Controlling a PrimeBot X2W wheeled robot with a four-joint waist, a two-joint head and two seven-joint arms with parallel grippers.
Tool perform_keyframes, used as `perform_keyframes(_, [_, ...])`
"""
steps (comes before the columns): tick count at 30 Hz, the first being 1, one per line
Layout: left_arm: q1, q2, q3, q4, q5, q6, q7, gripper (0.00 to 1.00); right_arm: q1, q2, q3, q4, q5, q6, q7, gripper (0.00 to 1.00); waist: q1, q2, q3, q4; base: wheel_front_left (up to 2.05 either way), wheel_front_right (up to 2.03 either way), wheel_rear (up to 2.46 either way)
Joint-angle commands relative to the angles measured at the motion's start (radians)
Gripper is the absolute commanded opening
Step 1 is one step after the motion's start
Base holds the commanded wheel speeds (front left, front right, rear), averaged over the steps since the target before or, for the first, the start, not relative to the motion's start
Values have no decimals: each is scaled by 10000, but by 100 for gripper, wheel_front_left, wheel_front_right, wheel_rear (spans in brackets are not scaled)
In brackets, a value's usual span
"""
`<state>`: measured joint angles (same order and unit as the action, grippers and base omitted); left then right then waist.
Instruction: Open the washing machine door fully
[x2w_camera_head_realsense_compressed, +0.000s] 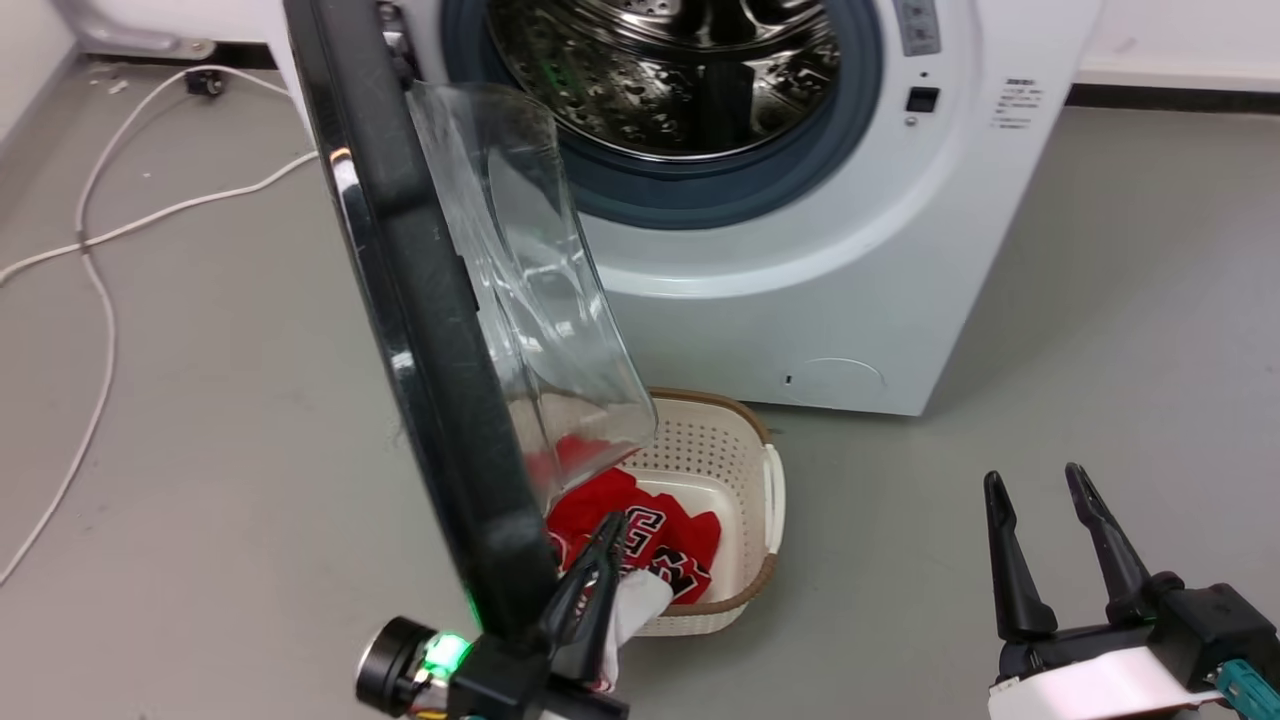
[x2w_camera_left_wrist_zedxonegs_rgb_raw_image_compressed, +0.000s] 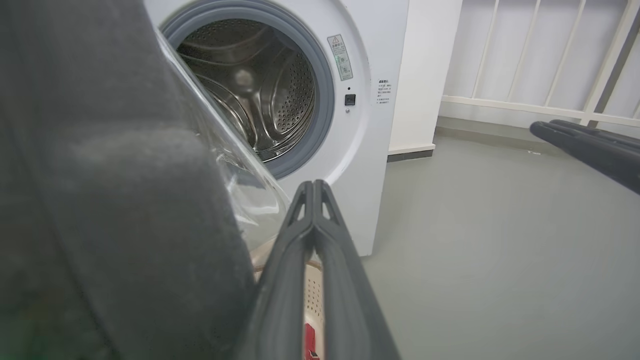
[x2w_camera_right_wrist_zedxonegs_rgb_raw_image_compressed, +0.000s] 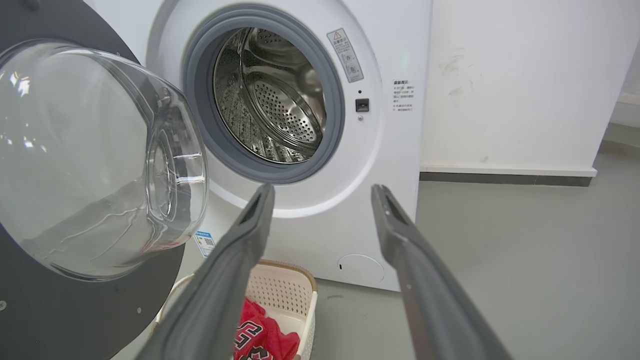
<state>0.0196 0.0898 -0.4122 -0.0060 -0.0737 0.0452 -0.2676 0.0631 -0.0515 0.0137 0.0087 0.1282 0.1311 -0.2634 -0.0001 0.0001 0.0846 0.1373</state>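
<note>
A: How far open is the washing machine door (x2w_camera_head_realsense_compressed: 430, 350) seen to be?

B: About halfway. It stands edge-on at the left, roughly square to the machine front. The left gripper (x2w_camera_head_realsense_compressed: 608, 530), fingers pressed together on nothing, is set just inside its rim.

A: And further right?

B: The drum opening (x2w_camera_head_realsense_compressed: 660, 70) is uncovered, and the right gripper (x2w_camera_head_realsense_compressed: 1034, 476) is held spread, well apart. Further outward swing is judged outstanding.

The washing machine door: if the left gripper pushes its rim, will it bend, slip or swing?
The washing machine door likely swings without bending; its rim looks thick and rigid. That glossy surface might let the left gripper slide.
</note>
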Motion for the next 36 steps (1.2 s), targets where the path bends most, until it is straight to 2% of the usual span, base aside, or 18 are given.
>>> perform_keyframes(1, [69,253,679,87,-52,263,56,0,95,24,26,34,13,-7,-18,100,1,-1,-34,236,0,0,0])
perform_keyframes(12, [573,-14,1380,-301,-49,254,45,0,204,19,-49,-4,-104,-7,-18,100,1,-1,109,1364,0,0,0])
perform_keyframes(18, [874,-97,2053,-387,-127,387,41,0,271,18,-121,5,-239,-7,-20,100,1,-1,230,1809,0,0,0])
perform_keyframes(25, [1104,-154,3634,-496,-610,378,39,0,309,19,-269,-43,-261,-7,-18,100,1,-1,407,2061,0,0,0])
perform_keyframes(32, [505,-260,5674,-108,-1349,-100,39,0,226,18,-194,-27,-332,-7,-20,100,1,-1,692,2038,0,0,0])
perform_keyframes(36, [123,-288,6439,160,-1424,-246,38,0,71,18,-187,-56,-353,-7,-18,100,1,-1,874,1961,0,0,0])
